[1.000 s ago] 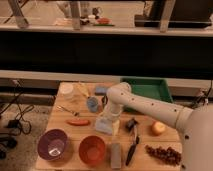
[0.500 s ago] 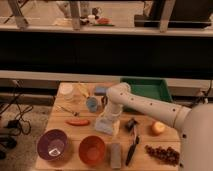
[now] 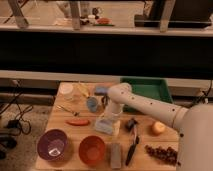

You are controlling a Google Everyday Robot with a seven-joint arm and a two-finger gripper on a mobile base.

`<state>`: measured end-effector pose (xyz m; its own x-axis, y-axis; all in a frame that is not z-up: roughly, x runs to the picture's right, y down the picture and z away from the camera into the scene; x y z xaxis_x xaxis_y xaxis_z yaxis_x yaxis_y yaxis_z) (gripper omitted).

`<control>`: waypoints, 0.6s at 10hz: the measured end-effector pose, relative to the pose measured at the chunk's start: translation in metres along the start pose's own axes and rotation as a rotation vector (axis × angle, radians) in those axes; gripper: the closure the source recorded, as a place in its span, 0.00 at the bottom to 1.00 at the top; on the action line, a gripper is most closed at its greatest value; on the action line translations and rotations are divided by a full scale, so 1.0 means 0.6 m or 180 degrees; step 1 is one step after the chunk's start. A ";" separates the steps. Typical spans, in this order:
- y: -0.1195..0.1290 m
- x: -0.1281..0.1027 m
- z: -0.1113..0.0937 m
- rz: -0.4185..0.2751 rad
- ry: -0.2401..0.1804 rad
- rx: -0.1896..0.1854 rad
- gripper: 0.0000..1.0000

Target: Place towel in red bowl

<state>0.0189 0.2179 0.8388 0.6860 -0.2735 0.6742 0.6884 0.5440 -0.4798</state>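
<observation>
The towel [image 3: 105, 126] is a pale grey-blue cloth lying on the wooden table near its middle, just behind the red bowl. My gripper [image 3: 111, 117] points down at the end of the white arm [image 3: 145, 104] and sits right on the towel's top edge, touching it. The red bowl [image 3: 92, 149] stands empty at the table's front, a little left of and in front of the towel.
A purple bowl [image 3: 53, 145] stands left of the red one, a grey block [image 3: 116, 154] to its right. A black brush [image 3: 132, 142], an orange fruit [image 3: 159, 128], grapes [image 3: 162, 152], a green tray [image 3: 147, 89], a blue cup [image 3: 92, 104] and a red-orange stick [image 3: 77, 121] surround the towel.
</observation>
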 end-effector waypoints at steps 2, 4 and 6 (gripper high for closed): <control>-0.003 -0.002 0.000 -0.0011 0.0003 -0.0002 0.20; -0.001 0.000 -0.001 -0.0001 0.0003 0.0002 0.20; -0.001 -0.001 0.001 0.0021 -0.0012 -0.0015 0.20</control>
<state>0.0179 0.2183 0.8390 0.6897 -0.2668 0.6731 0.6849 0.5421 -0.4869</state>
